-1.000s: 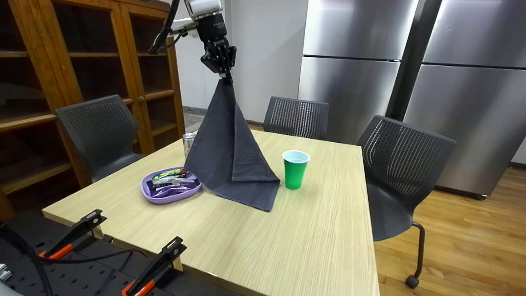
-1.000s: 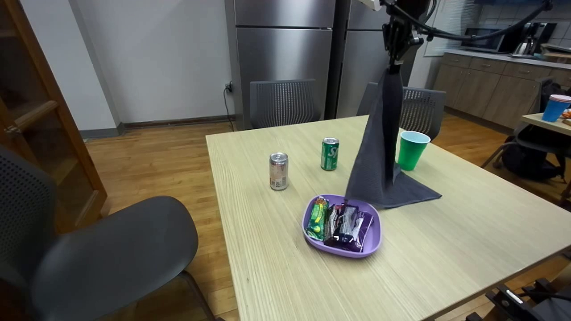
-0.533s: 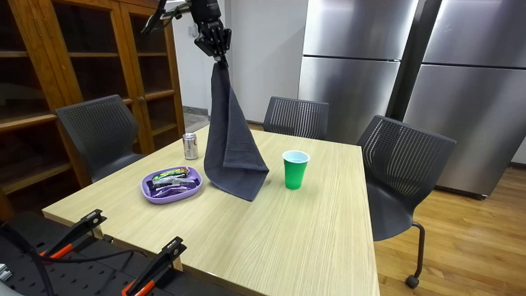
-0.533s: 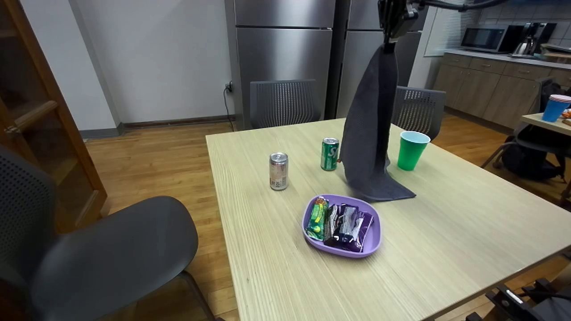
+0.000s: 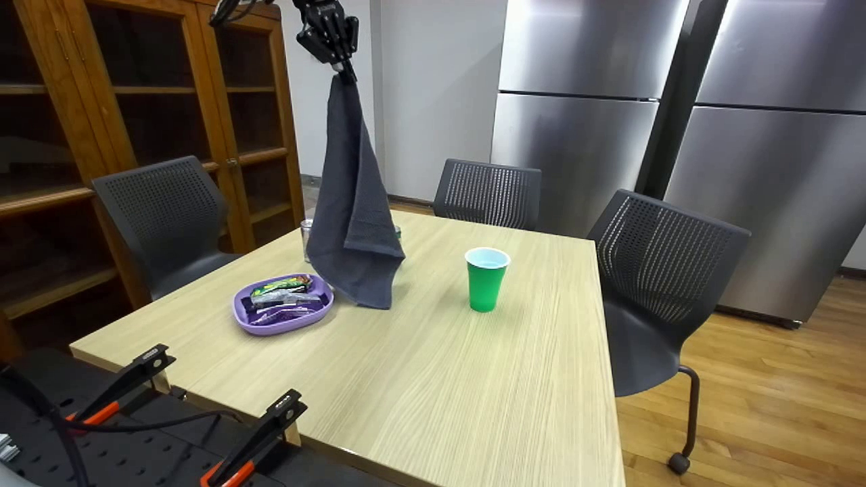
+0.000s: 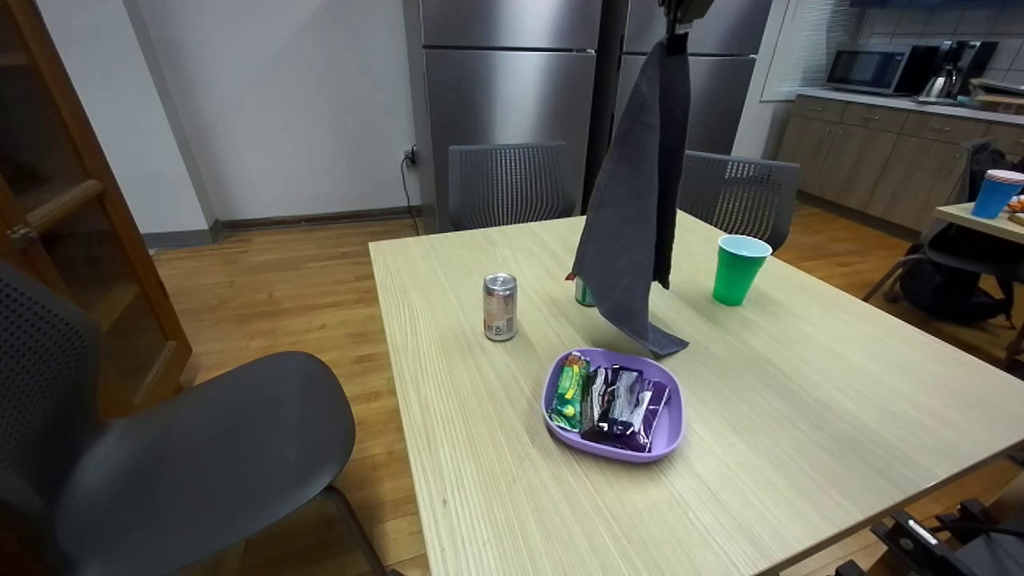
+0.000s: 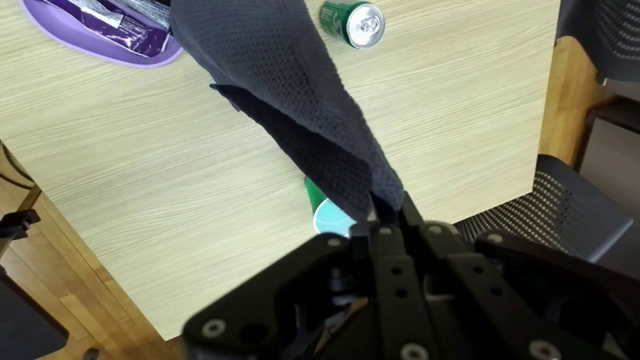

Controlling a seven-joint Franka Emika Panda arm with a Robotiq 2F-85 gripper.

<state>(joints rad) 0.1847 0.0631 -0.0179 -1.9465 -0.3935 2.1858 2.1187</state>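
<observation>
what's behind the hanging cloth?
In both exterior views the cloth covers most of a green can. In an exterior view, a silver can sticks out too, partly covered. Anything fully hidden there can't be told.

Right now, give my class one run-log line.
black gripper: shut on dark grey woven cloth | cloth: hanging | nearby: shallow purple plastic tray holding wrapped bars

Under the gripper (image 5: 346, 73) stands a pale wood-grain table (image 5: 514, 385) among dark gray perforated-back chairs (image 5: 666, 264), on a wood-plank floor (image 5: 778, 385). Behind the gripper rise a whitish wall (image 5: 440, 88) and stainless-steel refrigerators (image 5: 575, 149). In an exterior view, a glass-fronted wooden cabinet (image 6: 64, 206) stands left of the gripper, kitchen base cabinets (image 6: 876, 152) and a microwave (image 6: 868, 69) well to its right.
</observation>
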